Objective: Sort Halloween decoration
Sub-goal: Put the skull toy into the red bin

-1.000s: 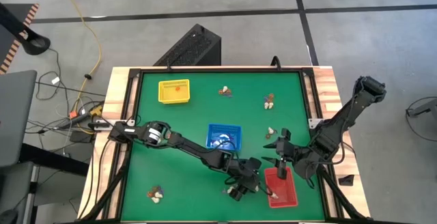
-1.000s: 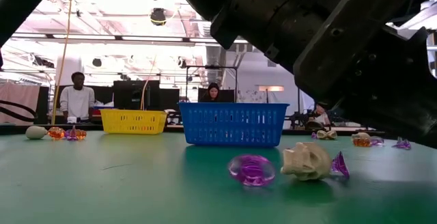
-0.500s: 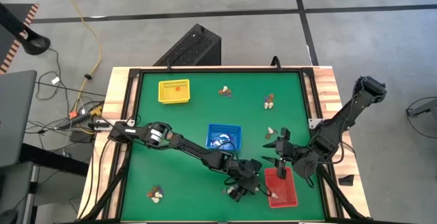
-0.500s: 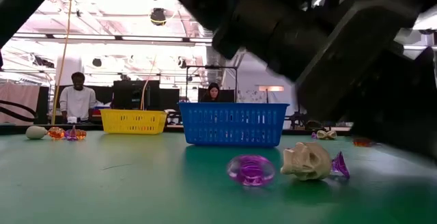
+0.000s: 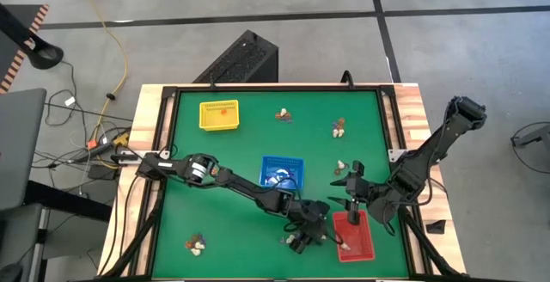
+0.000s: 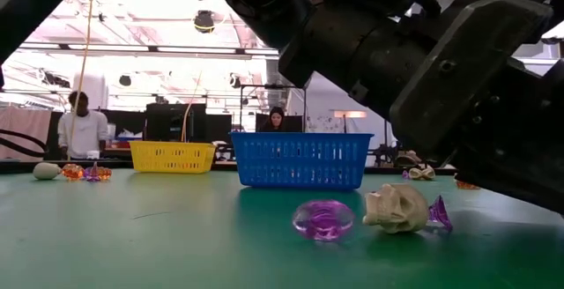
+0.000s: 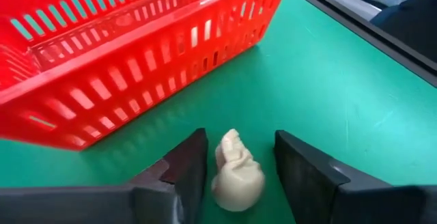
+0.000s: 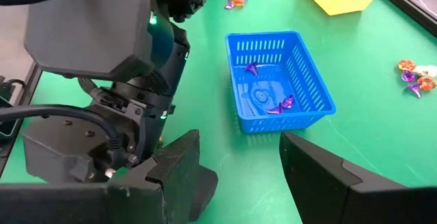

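Observation:
A cream-white skull trinket (image 7: 237, 176) lies on the green mat just outside the red tray (image 7: 136, 53). My left gripper (image 7: 240, 135) is low over the mat and open, one finger on each side of the skull, with a narrow gap to each. In the low view another skull (image 6: 397, 208) sits beside a purple ring (image 6: 324, 219) and a purple piece (image 6: 438, 211). In the high view my left gripper (image 5: 298, 242) is at the red tray's left side. My right gripper (image 5: 352, 198) hovers open at that tray's far end, holding nothing.
The blue tray (image 5: 282, 172) holds purple trinkets, and the yellow tray (image 5: 219, 115) stands at the far left. The red tray (image 5: 355, 235) holds a cream piece. Small trinket clusters lie on the mat (image 5: 283, 114), (image 5: 339, 127), (image 5: 341, 167) and near left (image 5: 198, 245).

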`<action>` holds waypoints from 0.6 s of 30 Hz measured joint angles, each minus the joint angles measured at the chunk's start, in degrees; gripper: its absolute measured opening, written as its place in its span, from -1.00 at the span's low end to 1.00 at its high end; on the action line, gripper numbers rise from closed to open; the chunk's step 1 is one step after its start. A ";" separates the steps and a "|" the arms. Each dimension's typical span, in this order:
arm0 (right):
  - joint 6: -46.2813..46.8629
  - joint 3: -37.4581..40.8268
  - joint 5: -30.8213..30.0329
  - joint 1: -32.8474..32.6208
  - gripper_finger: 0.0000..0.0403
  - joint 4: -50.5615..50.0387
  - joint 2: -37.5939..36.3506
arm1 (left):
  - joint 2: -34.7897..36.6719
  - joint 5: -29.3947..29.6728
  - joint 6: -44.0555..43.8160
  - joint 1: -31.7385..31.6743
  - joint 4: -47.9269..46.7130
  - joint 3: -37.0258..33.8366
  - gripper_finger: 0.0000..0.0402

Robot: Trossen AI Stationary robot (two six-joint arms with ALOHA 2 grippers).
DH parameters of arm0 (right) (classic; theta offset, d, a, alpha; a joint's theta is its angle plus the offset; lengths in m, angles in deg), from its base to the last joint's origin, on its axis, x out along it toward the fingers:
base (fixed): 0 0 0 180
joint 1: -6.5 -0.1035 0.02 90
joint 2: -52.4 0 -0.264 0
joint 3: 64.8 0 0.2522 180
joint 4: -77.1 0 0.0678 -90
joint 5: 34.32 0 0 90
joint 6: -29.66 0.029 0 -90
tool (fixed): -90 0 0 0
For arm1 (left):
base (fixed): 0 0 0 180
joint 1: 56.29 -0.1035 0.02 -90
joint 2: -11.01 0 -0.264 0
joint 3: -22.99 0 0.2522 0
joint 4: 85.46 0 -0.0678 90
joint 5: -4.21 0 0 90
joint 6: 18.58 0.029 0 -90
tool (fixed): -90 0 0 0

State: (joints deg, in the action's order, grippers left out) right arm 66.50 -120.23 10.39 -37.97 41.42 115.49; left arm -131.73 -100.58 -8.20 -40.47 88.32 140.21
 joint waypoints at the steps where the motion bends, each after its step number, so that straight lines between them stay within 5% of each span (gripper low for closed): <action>1: 0.00 0.00 0.00 0.00 0.16 -0.01 0.00 | 0.00 0.00 -0.18 -0.08 -0.08 0.00 -0.30; 7: 0.02 0.00 0.02 0.00 0.16 -0.11 0.00 | 0.00 0.37 -2.19 -0.32 -0.92 0.00 -0.65; 18: 0.20 0.00 0.40 0.00 0.16 0.15 0.00 | 8.35 0.17 2.40 -1.10 -10.38 -0.17 -0.60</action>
State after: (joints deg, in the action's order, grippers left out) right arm 66.70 -120.23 10.79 -37.97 41.57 115.49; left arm -123.38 -100.41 -5.80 -41.57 77.94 140.04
